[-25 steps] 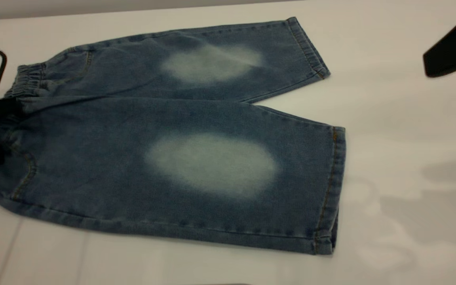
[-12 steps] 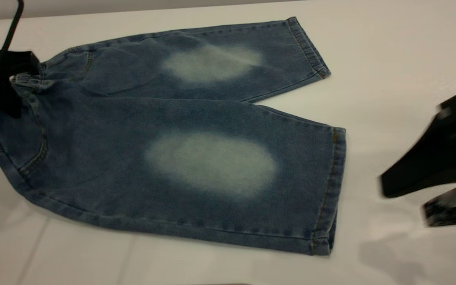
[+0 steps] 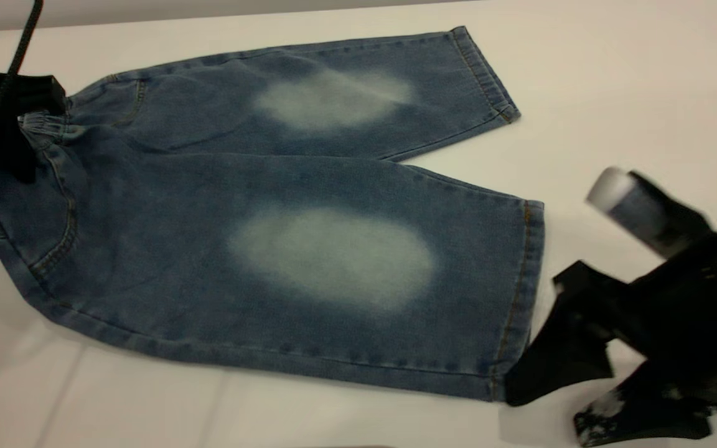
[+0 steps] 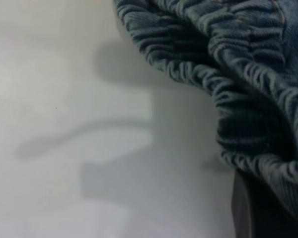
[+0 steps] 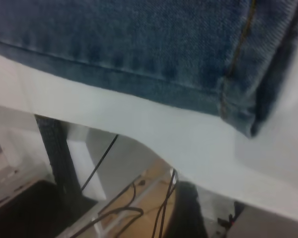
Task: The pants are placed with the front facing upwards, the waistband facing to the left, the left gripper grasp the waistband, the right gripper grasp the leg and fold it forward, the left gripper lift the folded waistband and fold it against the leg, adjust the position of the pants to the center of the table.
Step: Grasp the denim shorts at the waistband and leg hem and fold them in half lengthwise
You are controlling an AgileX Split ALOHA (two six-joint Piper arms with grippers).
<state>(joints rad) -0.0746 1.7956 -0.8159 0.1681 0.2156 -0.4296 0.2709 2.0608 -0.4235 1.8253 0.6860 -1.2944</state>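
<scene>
Left gripper (image 3: 19, 134): sitting at the upper left of the exterior view and pinching the waistband (image 3: 44, 127); the left wrist view is showing the gathered band (image 4: 248, 94) bunched and raised off the white surface, so the jaws are closing on cloth. Probably holding this end as the anchor for the fold.

Pants (image 3: 284, 218): lying front up across the left and middle of the frame, waist at the left, both legs running toward the right. They are spread flat so that one leg can be carried over the other.

Table (image 3: 613, 81): carrying the pants; its bare white part is filling the right of the frame.

Right gripper (image 3: 551, 398): sitting low at the lower right, jaws standing apart, one tip just beside the lower leg's hem corner (image 3: 511, 382). The right wrist view is showing that corner (image 5: 238, 106) close by and nothing between the jaws. Likely lining up to take the leg.

Change: the waist end is looking much as it did half a second ago, while the right gripper is coming leftward and down, from well clear of the hem to just beside it.
</scene>
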